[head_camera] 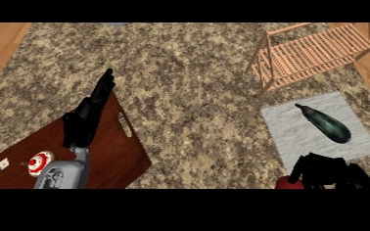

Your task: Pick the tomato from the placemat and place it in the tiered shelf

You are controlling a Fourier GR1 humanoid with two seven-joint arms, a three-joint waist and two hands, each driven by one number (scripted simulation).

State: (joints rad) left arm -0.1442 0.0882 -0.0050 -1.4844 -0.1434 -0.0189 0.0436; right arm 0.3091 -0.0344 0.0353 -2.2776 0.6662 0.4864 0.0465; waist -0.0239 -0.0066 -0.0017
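The red tomato (285, 183) peeks out at the near edge of the grey placemat (303, 132), at the lower right. My right hand (327, 171) sits over it with fingers curled round it, hiding most of it. The wooden tiered shelf (311, 54) stands at the far right, beyond the placemat. My left hand (88, 115) rests open over the left side, fingers straight and pointing away from me, holding nothing.
A dark green eggplant (325, 123) lies on the placemat just beyond my right hand. A brown cutting board (115, 151) lies at the lower left under my left forearm, with a red-and-white round object (41, 161) on it.
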